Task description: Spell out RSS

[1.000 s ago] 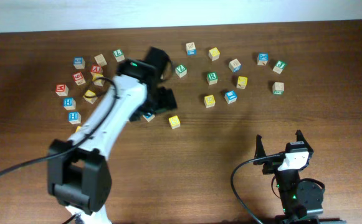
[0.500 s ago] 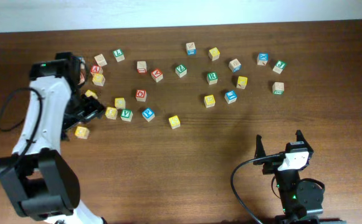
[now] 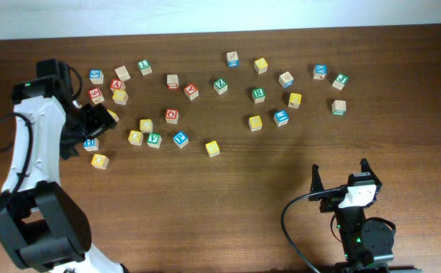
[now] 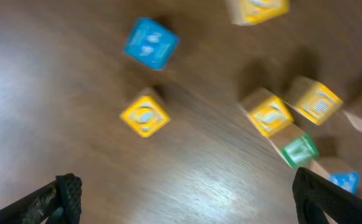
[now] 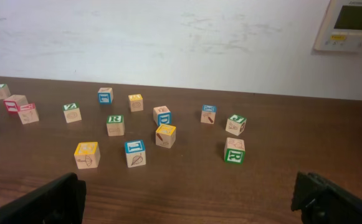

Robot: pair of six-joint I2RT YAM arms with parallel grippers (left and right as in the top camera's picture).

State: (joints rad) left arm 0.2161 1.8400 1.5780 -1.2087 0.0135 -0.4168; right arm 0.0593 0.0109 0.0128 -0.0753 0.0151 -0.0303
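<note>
Overhead: my left end effector (image 3: 92,125) hangs at the counter's (image 3: 228,220) 9 o'clock side, jaws spread wide and gripping nothing, with lettered cubes crowded close around it. My right end effector (image 3: 340,173) sits at 5 o'clock, equally wide and empty, well apart from every cube. The green R cube (image 3: 258,94) lies at about 1 o'clock from the counter's middle and touches nothing. A blue cube (image 3: 281,117) lies near it at 4 o'clock and a green cube (image 3: 220,86) at 9 o'clock. The yellow-faced cubes (image 3: 255,122) are scattered across the far half, one at 6 o'clock from the R. Their letters are too small to read, so I cannot tell which carry an S.

Left wrist: the view is blurred. Between my open fingertips (image 4: 68,193) lies bare wood. A yellow cube (image 4: 144,117) sits at 11 o'clock and a blue-topped cube (image 4: 151,43) beyond it. No letter is legible.

Right wrist: my fingertips show at both lower corners, wide apart. The white "R" on green reads clearly at 9 o'clock. A wall panel (image 5: 352,23) hangs at 1 o'clock, and its writing is too small to read.
</note>
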